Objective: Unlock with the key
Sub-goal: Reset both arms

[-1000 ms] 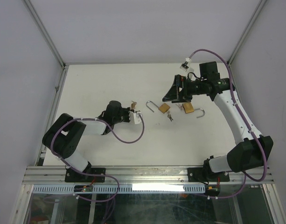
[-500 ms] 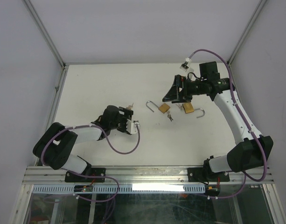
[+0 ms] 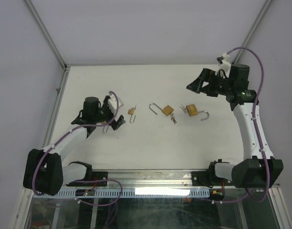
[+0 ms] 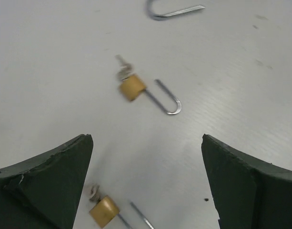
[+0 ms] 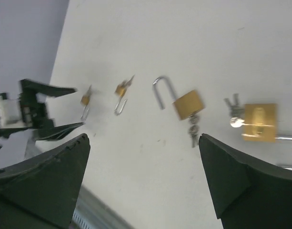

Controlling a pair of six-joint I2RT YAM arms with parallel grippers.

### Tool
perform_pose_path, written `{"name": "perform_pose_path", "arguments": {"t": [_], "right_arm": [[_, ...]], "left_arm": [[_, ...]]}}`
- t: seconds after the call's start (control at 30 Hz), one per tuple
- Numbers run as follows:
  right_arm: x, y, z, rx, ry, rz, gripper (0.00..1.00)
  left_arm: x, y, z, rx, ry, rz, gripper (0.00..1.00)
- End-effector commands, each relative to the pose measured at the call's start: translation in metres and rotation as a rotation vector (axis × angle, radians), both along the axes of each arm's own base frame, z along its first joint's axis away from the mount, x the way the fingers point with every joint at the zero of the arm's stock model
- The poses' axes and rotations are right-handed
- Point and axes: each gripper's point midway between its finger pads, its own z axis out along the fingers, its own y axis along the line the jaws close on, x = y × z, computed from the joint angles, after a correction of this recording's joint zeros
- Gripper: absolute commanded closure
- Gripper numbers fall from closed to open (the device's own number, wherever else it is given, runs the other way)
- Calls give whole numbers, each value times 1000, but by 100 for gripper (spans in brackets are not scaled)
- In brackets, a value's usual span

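Note:
Several brass padlocks lie on the white table with their shackles sprung. A small padlock lies free to the right of my left gripper, which is open and empty. A second small padlock with a key stub sits close by that gripper's left finger. The medium padlock has keys hanging from it. The large padlock lies furthest right with its keys. My right gripper hangs open above and behind them.
The aluminium frame rail runs along the near table edge, with grey walls on both sides. A metal rail shows low in the right wrist view. The left arm's purple cable loops over the table's left part.
My left gripper opened and let go of the small padlock, then swung back to the left. The right arm pulled away to the right from the larger padlocks.

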Motion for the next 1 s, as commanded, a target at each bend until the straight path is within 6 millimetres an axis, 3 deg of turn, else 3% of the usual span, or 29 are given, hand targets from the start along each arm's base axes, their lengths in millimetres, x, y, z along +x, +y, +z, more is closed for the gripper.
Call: {"name": "perform_pose_path", "arguments": {"t": [0.0,0.13,0.3,0.4,0.53,0.6,0.73,0.97], "right_arm": [[41,-77,25,-56,-205,-356,0],[50,-133,8,-107,-238,-610,0],[31,-195,-31,-166,-292,-977,0],[3,-232,-75,-158,-258,-1265,0],[-22,-239,-121,-166,-248,-1345,0],[-29,-237,-135,-147,-244,-1351,0],[-36,-234,-152,-141,-246,-1344,0],[-37,-231,-164,-151,-266,-1312,0]], "left_arm": [[51,49,69,-415,75,448,1],[71,130,70,-533,19,809,1],[60,217,48,-594,-38,1188,1],[48,251,36,-605,-95,1323,1],[33,282,28,-617,-229,1480,1],[30,287,24,-593,-263,1494,1],[30,265,24,-577,-278,1342,1],[32,240,22,-551,-266,1195,1]]}}
